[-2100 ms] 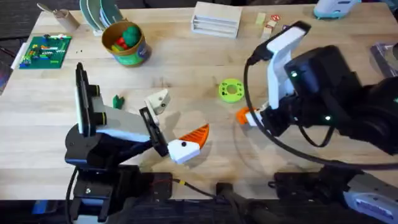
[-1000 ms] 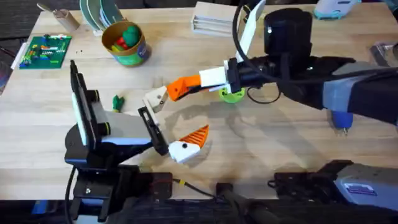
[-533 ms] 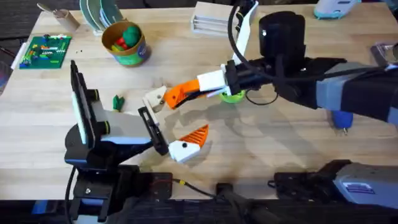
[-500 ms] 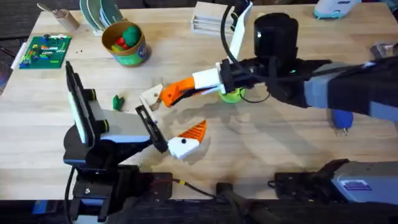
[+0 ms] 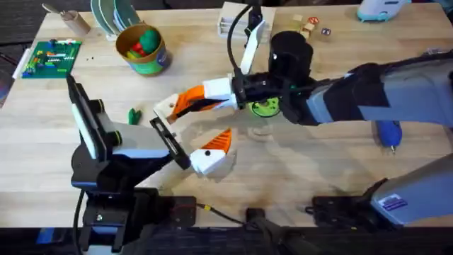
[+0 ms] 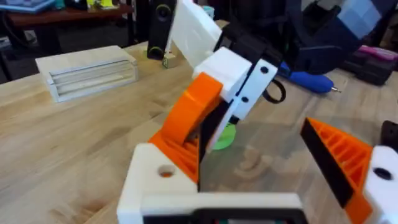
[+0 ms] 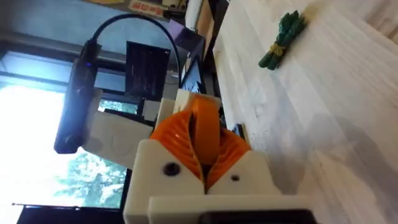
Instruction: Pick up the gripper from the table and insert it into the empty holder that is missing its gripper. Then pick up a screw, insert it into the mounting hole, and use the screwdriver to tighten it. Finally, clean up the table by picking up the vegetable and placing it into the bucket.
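Right fingers (image 5: 185,104) clamp the gripper (image 7: 204,134) at the holder (image 5: 165,108); left fingers (image 5: 205,150) spread wide, empty, above the counter (image 5: 297,170).

The right gripper (image 6: 198,144) presses an orange gripper (image 6: 186,127) against the bare white holder (image 6: 158,180) — blue screwdriver (image 6: 309,81) behind (on the table (image 6: 74,137)).
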You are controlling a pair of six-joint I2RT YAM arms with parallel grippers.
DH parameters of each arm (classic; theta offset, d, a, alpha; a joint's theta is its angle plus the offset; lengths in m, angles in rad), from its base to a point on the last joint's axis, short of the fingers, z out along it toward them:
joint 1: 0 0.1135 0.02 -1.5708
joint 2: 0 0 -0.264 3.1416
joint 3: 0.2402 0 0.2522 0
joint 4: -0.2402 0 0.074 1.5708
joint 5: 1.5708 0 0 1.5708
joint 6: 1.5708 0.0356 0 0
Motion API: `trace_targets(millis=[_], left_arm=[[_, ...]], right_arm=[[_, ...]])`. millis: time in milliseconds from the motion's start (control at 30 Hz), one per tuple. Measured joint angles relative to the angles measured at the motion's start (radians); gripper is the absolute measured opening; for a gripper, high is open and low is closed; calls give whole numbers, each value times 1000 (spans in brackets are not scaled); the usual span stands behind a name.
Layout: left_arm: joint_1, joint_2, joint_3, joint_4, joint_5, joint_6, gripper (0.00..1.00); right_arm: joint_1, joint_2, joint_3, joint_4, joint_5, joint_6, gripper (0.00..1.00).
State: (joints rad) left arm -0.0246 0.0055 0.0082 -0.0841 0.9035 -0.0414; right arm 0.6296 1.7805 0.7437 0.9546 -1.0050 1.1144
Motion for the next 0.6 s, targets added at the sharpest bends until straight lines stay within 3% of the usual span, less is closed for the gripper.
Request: trace_targets(millis=[600], left_arm=[[9, 0, 0, 2, -34, -20, 993]], right_arm=[[75, 0, 5, 6, 144, 10, 7]])
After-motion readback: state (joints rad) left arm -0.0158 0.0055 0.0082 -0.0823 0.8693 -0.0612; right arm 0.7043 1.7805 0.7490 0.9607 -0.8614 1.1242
